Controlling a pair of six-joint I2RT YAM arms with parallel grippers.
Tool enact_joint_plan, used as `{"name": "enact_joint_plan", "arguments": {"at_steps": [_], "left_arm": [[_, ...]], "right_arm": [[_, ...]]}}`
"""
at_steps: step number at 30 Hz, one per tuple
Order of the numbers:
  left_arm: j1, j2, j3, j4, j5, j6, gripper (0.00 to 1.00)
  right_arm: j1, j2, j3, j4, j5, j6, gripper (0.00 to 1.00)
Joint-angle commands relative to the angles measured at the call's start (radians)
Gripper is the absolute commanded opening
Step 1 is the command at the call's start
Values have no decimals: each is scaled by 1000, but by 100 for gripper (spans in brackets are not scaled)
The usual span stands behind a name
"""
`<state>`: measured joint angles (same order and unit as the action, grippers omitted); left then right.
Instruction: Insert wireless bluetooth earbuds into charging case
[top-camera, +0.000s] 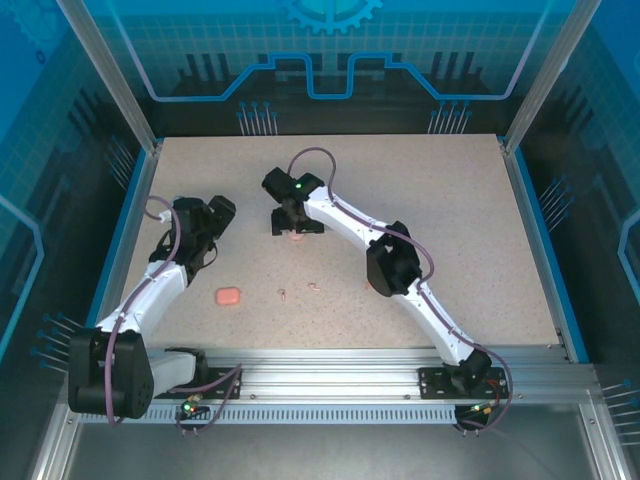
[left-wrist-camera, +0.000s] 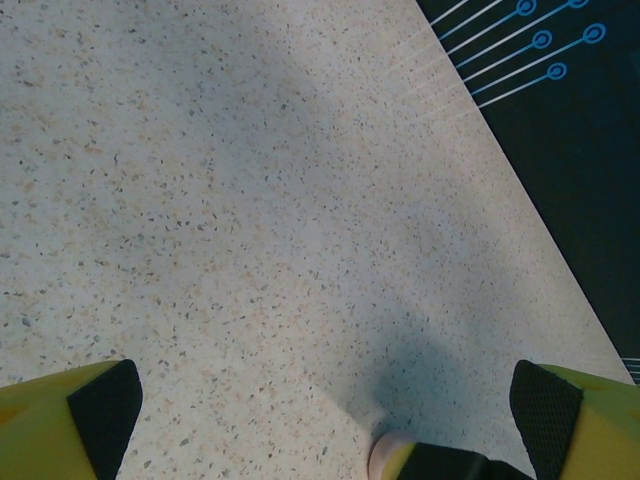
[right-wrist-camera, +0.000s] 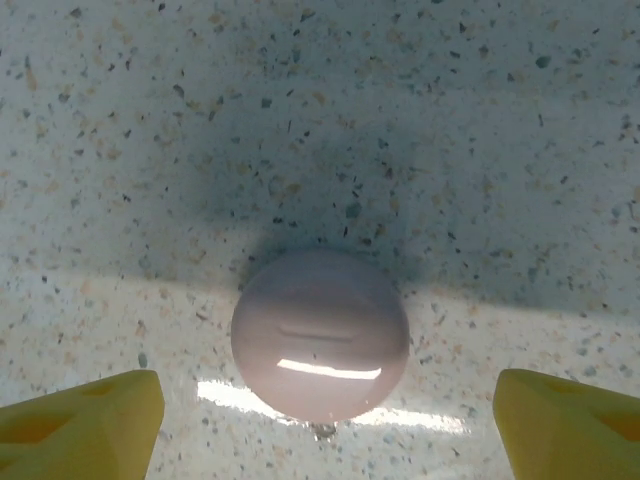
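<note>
The round pink charging case (right-wrist-camera: 320, 335) lies closed on the table between the yellow fingers (right-wrist-camera: 80, 425) of my right gripper (right-wrist-camera: 325, 430), which is open with a gap on both sides. From above, that right gripper (top-camera: 296, 227) hangs over the round case (top-camera: 296, 238) at mid table. Two tiny earbuds (top-camera: 282, 293) (top-camera: 314, 287) lie loose nearer the front. My left gripper (top-camera: 208, 218) is open and empty over bare table, to the left of the round case. Its black-padded fingers (left-wrist-camera: 100, 410) stand wide apart.
A rounded-rectangular pink case (top-camera: 229, 296) lies left of the earbuds. A pale pink edge (left-wrist-camera: 385, 455) touching a yellow and black part shows at the bottom of the left wrist view. The right arm's elbow (top-camera: 393, 265) hangs above the table, right of the earbuds.
</note>
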<state>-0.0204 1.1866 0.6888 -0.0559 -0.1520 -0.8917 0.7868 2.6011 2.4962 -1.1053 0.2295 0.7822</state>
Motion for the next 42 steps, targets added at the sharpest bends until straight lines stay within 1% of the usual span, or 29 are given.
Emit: {"name": "enact_joint_plan", "arguments": {"at_steps": [1,8,16,25,30,37,42], "left_arm": [[10,-12,-23,-8,26,-1,99],[10,-12,-28,1,44,7,99],[11,-18,-28,2,49,12,99],[10,-19,-28,1,52,17,99],[10,-12,-23,1,61,20,99],[10,-1,-22,20,92,25,99],[11,19,-6,26,160,25,99]], "right_arm": [[6,43,54,-24,31,22,84],[17,77,66,-28,92,14,81],[16,95,67,-15,109,8,79],[14,120,94,-1,87,1,72],[10,121,95,5,73,-5,66],[6,120,87,-8,65,-5,65],[3,113,67,-4,56,6,66]]}}
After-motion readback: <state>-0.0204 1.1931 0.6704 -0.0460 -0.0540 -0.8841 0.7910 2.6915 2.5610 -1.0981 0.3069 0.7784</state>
